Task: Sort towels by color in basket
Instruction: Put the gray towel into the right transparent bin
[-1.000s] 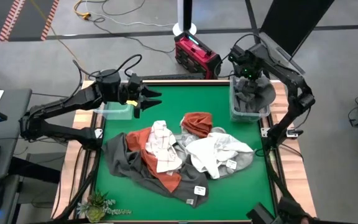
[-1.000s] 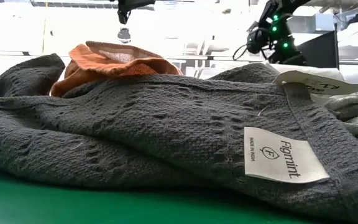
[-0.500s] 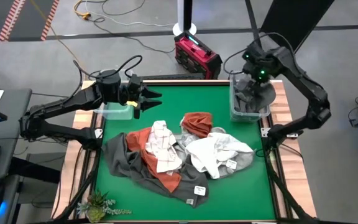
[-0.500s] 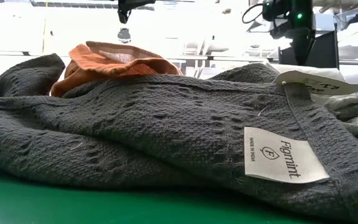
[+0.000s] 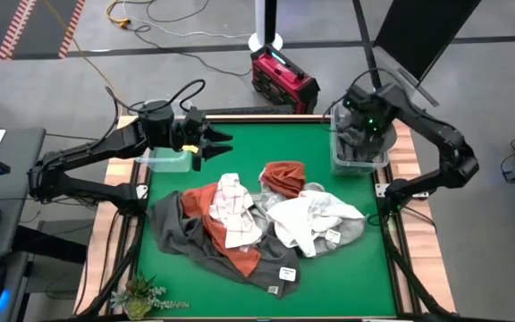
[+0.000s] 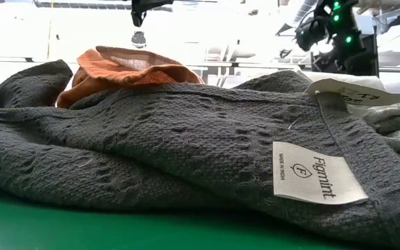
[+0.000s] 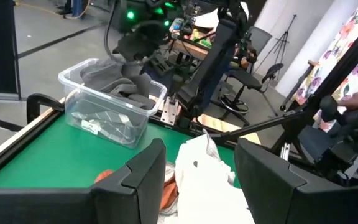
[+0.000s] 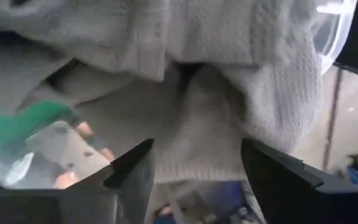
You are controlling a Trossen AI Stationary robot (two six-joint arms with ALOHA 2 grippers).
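From above, a clear plastic bin [image 5: 359,148] stood at the far right corner of the green surface [image 5: 240,152], and grey towels [image 5: 362,136] lay heaped inside it, mounding above its rim. The right hand [image 5: 365,114] hovered directly over that bin. A second, smaller clear bin [image 5: 165,159] sat at the far left edge, just beside the left hand [image 5: 220,143], which hung with its fingers apart and nothing between them; what that bin held could not be made out. The rest of the towels lay in a loose pile on the middle of the surface: a dark grey towel [image 5: 186,234] at the left and front, a rust orange towel [image 5: 224,234] over it, a checked white towel [image 5: 236,211] on top of that, another rust orange towel [image 5: 284,177] bunched farther back, and a white towel [image 5: 311,220] on the right over a light grey one [image 5: 354,231]. At surface height, the dark grey towel filled the near view with its sewn label [image 6: 314,173] facing out, the orange cloth rising behind it. The left wrist camera looked between that arm's spread fingers [image 7: 135,180] across to the bin of grey towels. The right wrist camera showed that arm's fingers [image 8: 132,174] apart over light grey cloth [image 8: 229,93] lying inside the clear bin, and not closed on it.
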